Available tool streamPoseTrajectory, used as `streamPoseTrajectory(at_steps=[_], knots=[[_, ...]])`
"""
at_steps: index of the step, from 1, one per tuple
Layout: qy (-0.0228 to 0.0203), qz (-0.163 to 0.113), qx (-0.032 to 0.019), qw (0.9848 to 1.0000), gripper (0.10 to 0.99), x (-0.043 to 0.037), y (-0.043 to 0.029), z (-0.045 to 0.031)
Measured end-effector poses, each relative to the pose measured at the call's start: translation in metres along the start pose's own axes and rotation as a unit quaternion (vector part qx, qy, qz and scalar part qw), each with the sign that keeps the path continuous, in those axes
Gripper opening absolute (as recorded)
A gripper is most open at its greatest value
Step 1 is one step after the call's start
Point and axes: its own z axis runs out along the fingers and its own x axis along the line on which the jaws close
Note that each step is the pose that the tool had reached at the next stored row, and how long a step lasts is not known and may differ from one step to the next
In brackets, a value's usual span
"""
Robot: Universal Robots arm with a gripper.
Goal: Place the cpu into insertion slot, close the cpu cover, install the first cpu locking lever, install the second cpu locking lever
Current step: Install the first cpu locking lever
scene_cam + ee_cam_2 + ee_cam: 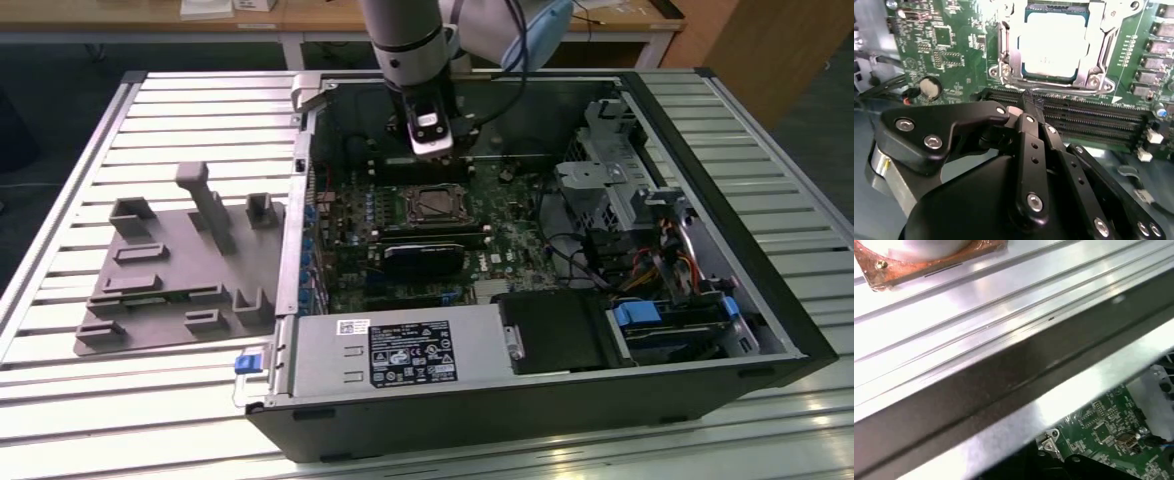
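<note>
The cpu [1051, 42] sits flat in its slot [437, 203] on the green board [954, 45], with its pale metal face turned up and away from the board. It is square, so it has no long side, and its edges run in line with the slot's edges. The cover [1096, 50] lies down over it, and its silver frame borders the bare face on all sides.

A thin metal lever [1064, 91] lies along the slot's edge that faces the long black memory slots [1089, 117], parallel to them. In the second wrist view the hand [1031, 106] has its black fingers pressed together. Their tips are right at this lever, above the memory slots, but I cannot tell whether they touch it or grip it.

In the exterior view the arm comes straight down into the open computer case [534, 420], and the hand [435, 150] hangs just beside the slot. The case lies on a slatted table [200, 120], with a grey moulded tray [160, 290] to the exterior view's left.
</note>
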Motion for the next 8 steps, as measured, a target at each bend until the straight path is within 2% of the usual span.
streamPoseTrajectory(at_steps=[4,8], knots=[[-0.0001,0.000,-0.0001,1.0000,0.102,-0.0014,0.0014,-0.0074],[-0.0002,0.000,-0.0002,1.0000,0.102,-0.0015,0.0015,-0.0075]])
